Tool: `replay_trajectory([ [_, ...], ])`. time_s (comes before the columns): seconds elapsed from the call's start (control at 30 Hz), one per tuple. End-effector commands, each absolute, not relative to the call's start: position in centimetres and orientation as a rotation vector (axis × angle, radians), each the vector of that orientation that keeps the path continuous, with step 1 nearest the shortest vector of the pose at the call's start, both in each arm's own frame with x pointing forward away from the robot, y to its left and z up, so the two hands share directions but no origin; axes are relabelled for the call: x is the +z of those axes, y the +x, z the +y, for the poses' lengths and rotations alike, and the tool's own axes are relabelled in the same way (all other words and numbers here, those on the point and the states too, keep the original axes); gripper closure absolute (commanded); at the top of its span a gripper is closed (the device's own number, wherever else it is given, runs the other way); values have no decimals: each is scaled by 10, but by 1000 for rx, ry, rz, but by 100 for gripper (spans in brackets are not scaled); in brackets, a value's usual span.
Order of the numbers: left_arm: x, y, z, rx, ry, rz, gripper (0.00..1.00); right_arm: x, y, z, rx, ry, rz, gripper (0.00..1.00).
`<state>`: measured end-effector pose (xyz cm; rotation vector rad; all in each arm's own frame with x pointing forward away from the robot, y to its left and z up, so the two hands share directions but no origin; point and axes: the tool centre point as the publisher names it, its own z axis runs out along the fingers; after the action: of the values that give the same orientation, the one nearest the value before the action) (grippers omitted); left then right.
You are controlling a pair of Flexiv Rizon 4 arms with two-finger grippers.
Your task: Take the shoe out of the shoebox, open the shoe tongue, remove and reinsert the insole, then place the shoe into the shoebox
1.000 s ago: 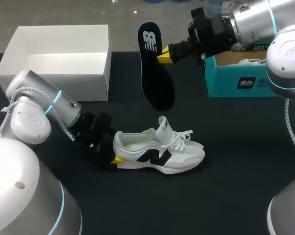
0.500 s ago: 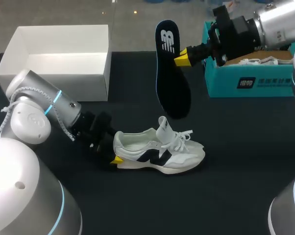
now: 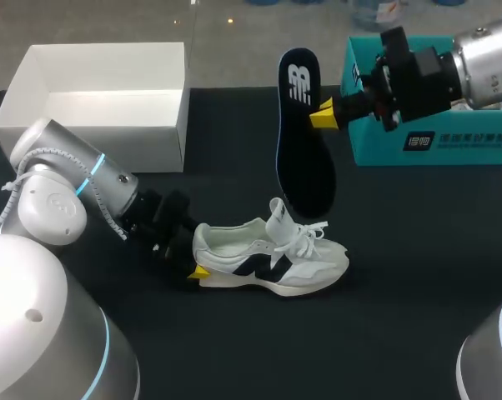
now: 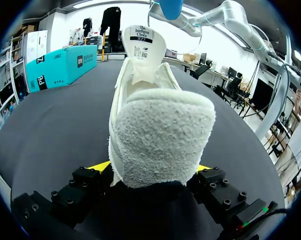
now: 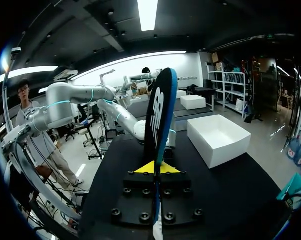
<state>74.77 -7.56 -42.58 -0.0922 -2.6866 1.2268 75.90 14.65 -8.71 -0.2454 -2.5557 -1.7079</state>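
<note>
Nearly vertical insole [image 3: 302, 158], heel end uppermost.

The left arm [image 3: 59, 196] and right arm [image 3: 489, 54] are rounded silver-grey shells with thin glowing blue rings at the joints. A braided white cable [image 3: 47, 152] loops along the left one. The left claw [image 4: 153, 169] and right claw [image 5: 155, 168] are black blocks studded with dark screw heads and tipped with bright yellow wedges.

Open over worktop [image 3: 401, 317] at 5 o'clock of shoe [image 3: 272, 254]. Blocked at 12 by hanging insole [image 3: 305, 158], at 10 by white box [image 3: 109, 137].
</note>
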Motion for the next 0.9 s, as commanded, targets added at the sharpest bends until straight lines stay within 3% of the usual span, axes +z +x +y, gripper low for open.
replay_trajectory([
  [0.03,-428,748,-76,1227,-93,-2686,100,-88,758,147,-1709,-248,-2559,100],
  [0.9,-428,748,-76,1227,-93,-2686,100,-53,685,105,-1608,-591,-2419,100],
])
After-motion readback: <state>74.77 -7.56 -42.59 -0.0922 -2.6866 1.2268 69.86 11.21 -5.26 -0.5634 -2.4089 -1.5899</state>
